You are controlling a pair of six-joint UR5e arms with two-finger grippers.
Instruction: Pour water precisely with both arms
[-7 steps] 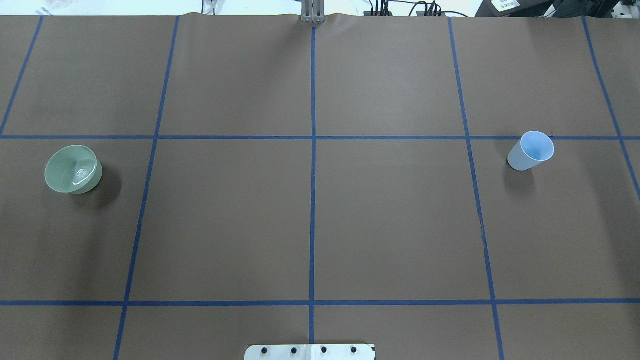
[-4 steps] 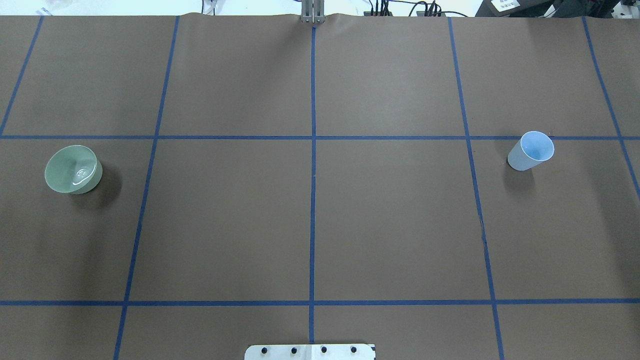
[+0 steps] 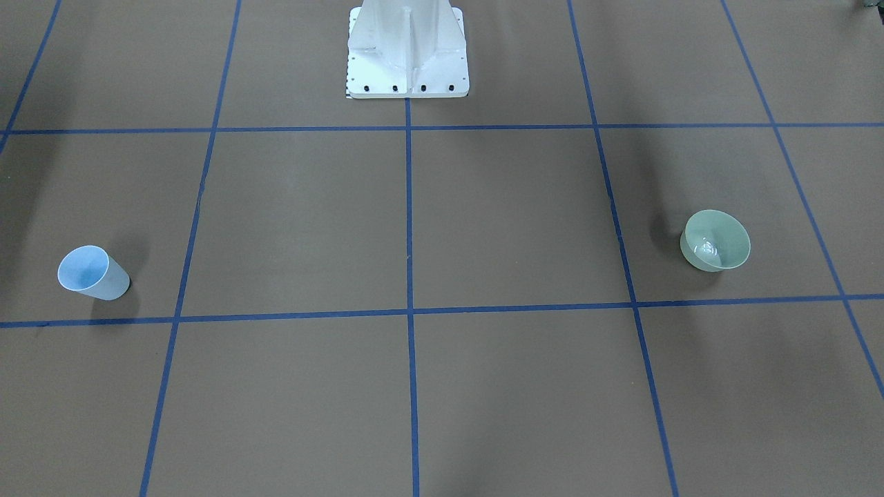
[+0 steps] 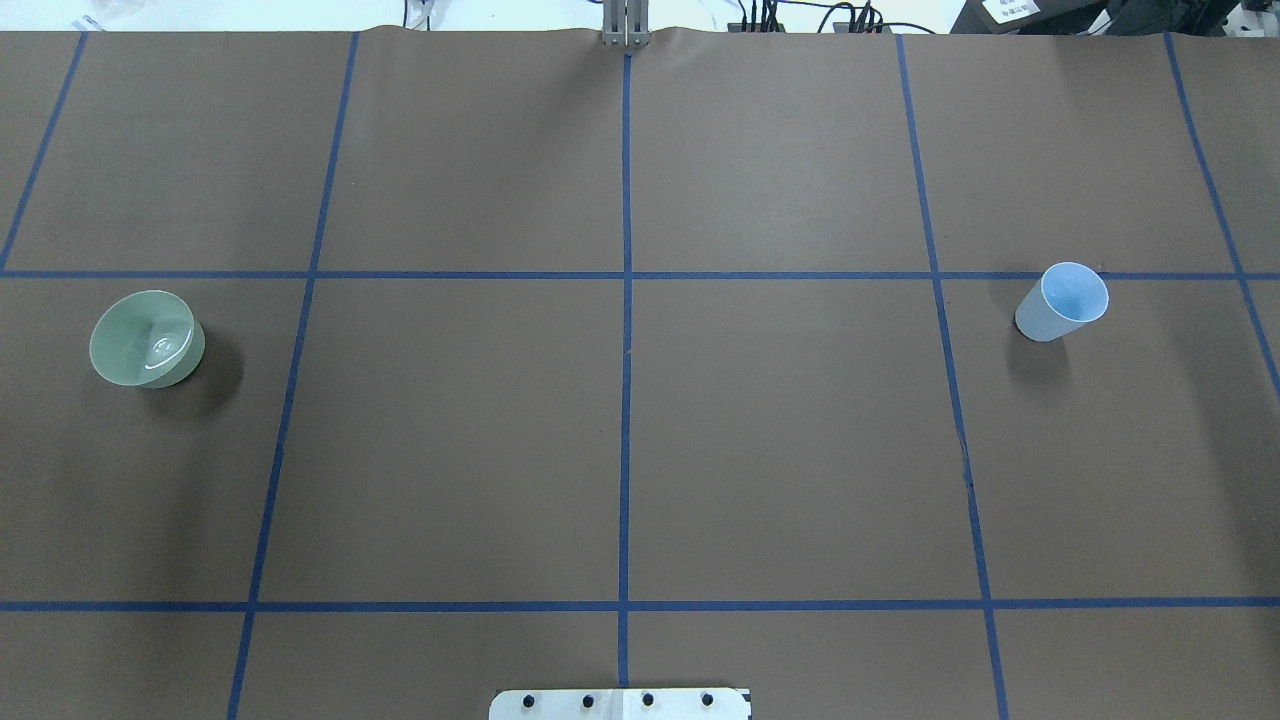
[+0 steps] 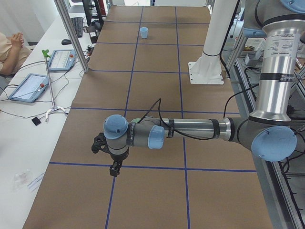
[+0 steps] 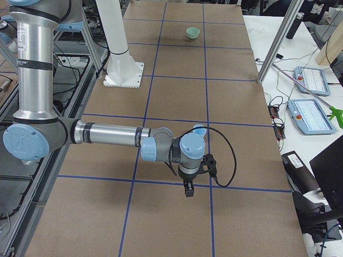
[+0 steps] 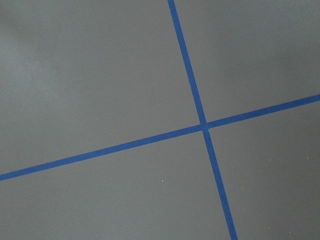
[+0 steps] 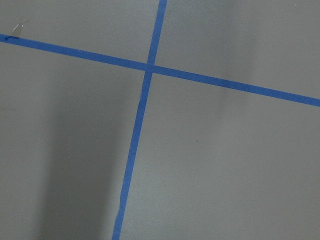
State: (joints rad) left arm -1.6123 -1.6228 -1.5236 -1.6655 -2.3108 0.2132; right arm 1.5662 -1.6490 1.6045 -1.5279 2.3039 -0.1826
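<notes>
Standing at the table end on the robot's left.

Nearest: the left arm (image 5: 190, 129) is reaching out level over the table (image 4: 450, 450). Its wrist is bending down and the left gripper (image 5: 114, 171) is hanging tip-down above a line of blue tape (image 5: 214, 169), just beside a crossing. The fingers are too small and dark from here, so I cannot tell whether that claw is wide or narrow. Its wrist camera is showing only brown cover and a tape crossing.

Further along: the green bowl (image 4: 147, 338) is sitting upright inside a grid square, touching no tape. The water (image 4: 166, 349) is lying in its bottom, a small clear puddle glinting.

Midway, at the robot's edge: the white pedestal (image 3: 407, 69) is standing bolted down at the head of the centre tape line.

Beyond that: the blue cup (image 4: 1062, 301) is standing upright, well apart from the bowl, just beside a cross line of tape on the robot's side of it. I cannot tell whether it is holding anything.

Farthest: the right arm (image 6: 107, 134) is mirroring the pose, forearm level, right gripper (image 6: 187, 191) pointing down over tape near a crossing. Again I cannot tell how far the claw is parted.

Off to the side, a person (image 5: 9, 45) at the bench is holding hands clasped, with tablets (image 5: 28, 87) lying nearby
</notes>
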